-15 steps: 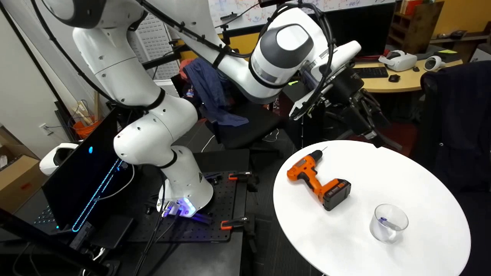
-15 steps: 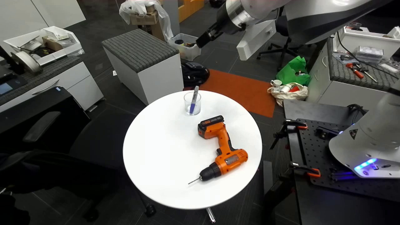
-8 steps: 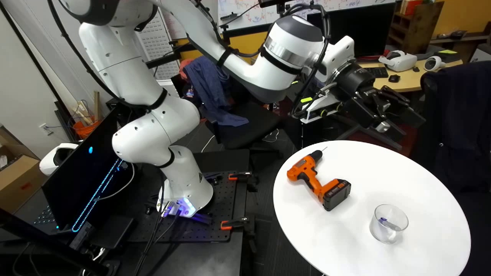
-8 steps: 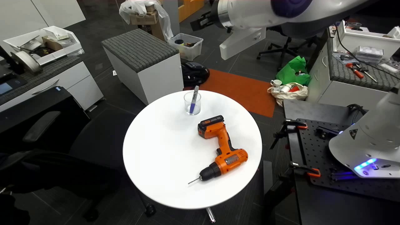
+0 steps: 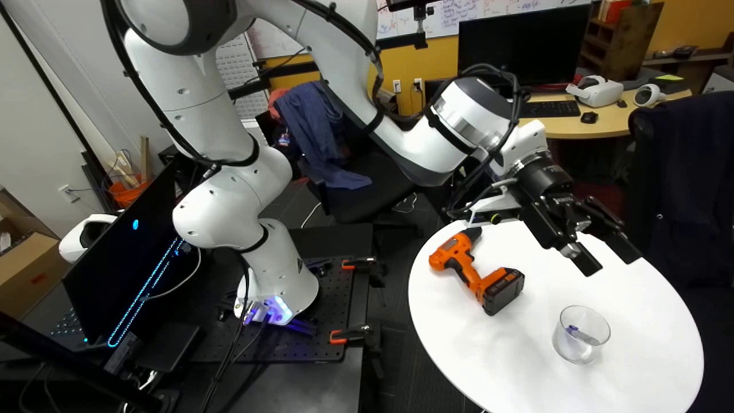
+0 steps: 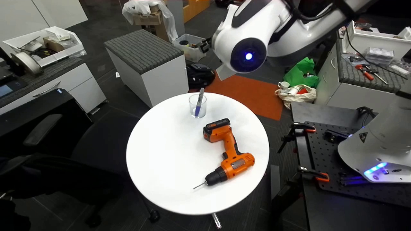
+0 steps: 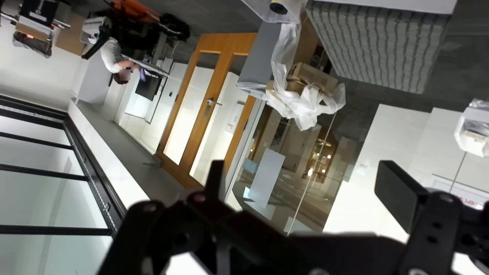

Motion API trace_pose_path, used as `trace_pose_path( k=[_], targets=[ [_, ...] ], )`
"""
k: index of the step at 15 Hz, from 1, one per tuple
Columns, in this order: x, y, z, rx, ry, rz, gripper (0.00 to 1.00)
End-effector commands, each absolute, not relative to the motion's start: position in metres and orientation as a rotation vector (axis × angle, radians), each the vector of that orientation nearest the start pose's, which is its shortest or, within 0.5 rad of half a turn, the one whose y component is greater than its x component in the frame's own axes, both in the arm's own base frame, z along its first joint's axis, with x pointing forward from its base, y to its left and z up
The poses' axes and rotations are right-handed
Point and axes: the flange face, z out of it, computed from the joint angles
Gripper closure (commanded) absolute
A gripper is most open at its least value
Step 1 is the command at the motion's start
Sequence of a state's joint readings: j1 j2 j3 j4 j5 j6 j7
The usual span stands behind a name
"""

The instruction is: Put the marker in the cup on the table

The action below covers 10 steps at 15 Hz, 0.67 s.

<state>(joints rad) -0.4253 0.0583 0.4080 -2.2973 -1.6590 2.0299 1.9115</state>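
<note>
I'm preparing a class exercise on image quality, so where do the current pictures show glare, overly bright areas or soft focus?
Wrist view: the gripper looks dark and out of focus, softer than the wooden door; in an exterior view: a round blue light glares white at its middle; in both exterior views: the white table is bright, with little surface detail.
</note>
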Motion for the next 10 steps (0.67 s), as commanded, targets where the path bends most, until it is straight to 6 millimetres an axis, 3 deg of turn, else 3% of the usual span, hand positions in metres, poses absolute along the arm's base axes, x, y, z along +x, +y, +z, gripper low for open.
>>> trace_pose_path(
  k=[1, 10],
  targets=[
    [0.552, -0.072, 0.327, 1.888, -0.782, 1.039, 0.00],
    [0.584, -0.065, 0.333, 1.883, -0.964, 1.247, 0.00]
  ],
)
